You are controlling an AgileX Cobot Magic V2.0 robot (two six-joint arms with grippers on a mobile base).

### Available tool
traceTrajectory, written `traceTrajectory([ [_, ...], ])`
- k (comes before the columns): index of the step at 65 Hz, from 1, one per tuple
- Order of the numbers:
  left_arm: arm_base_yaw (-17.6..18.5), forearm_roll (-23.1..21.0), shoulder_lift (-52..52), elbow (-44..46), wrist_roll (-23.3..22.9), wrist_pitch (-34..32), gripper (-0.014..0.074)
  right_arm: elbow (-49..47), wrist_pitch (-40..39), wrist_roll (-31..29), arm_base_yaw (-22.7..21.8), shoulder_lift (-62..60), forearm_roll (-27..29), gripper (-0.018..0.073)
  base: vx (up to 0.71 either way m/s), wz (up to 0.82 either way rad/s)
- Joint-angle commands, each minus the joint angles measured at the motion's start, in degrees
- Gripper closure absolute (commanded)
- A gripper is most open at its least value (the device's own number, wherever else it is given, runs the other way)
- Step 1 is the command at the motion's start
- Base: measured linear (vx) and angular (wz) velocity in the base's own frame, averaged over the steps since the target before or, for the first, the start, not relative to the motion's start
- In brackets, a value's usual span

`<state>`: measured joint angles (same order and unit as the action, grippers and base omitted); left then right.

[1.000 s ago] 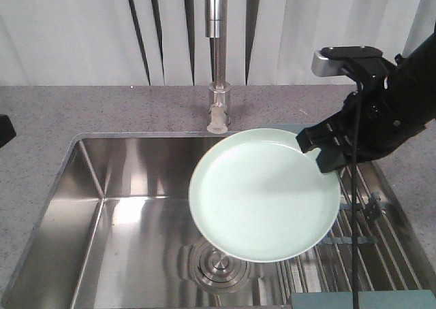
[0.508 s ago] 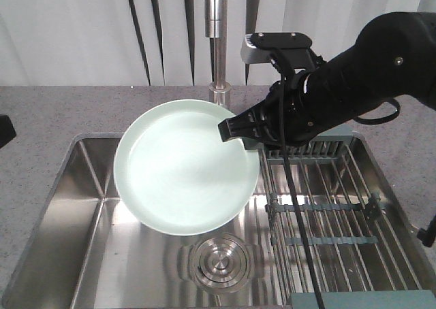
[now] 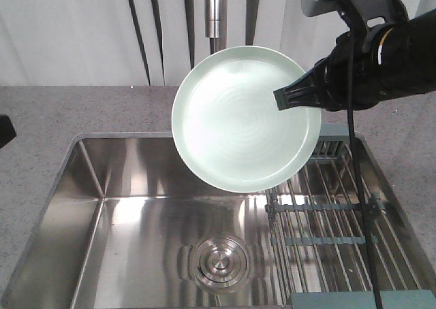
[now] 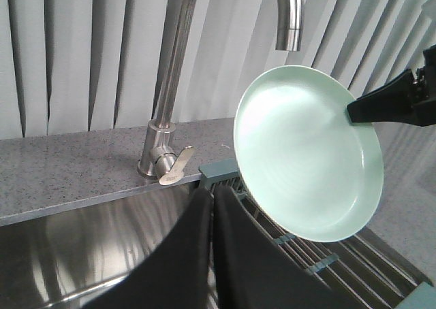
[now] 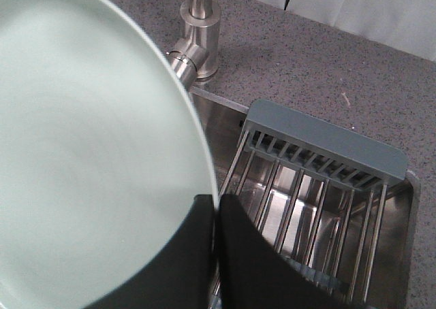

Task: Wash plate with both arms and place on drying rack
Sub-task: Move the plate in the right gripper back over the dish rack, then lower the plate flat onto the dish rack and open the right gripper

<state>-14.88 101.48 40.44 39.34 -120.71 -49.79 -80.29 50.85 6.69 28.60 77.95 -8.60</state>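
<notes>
Starting left: left gripper (image 4: 212, 244) has fingers pressed together over the counter left of the sink, arm cut off. Plate (image 3: 242, 122) is up in the air, tilted, well clear of the basin floor, covering the lower stem of the faucet (image 3: 215, 9). Right gripper (image 3: 291, 96) pinches its right rim. Drying rack (image 3: 327, 214) lies lower right, near end cropped.
</notes>
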Motion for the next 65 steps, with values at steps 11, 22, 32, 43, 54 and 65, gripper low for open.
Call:
traceTrajectory([
  [11, -0.03, 1.97, -0.24, 1.4, -0.48, 0.84, 0.0603, 5.51, -8.51, 0.71, -0.17, -1.86, -2.42, 0.0563, 0.0, 0.0],
  [22, -0.03, 1.97, -0.24, 1.4, -0.48, 0.84, 0.0603, 6.76, -10.88, 2.56, -0.22, -1.86, -4.93, 0.0563, 0.0, 0.0],
  [32, -0.03, 1.97, -0.24, 1.4, -0.48, 0.77, 0.0603, 6.76, -10.07, 11.33, -1.43, -1.86, -16.4, 0.0563, 0.0, 0.0],
  [43, -0.03, 1.97, -0.24, 1.4, -0.48, 0.77, 0.0603, 6.76, -8.99, 13.91, -10.1, -1.79, -17.9, 0.0563, 0.0, 0.0],
  [54, -0.03, 1.97, -0.24, 1.4, -0.48, 0.77, 0.0603, 6.81, -7.45, 8.38, -18.81, 0.2, -13.38, 0.0563, 0.0, 0.0],
  [65, -0.03, 1.97, -0.24, 1.4, -0.48, 0.77, 0.0603, 6.81, -5.98, 5.45, -23.01, 5.37, -12.88, 0.0563, 0.0, 0.0],
])
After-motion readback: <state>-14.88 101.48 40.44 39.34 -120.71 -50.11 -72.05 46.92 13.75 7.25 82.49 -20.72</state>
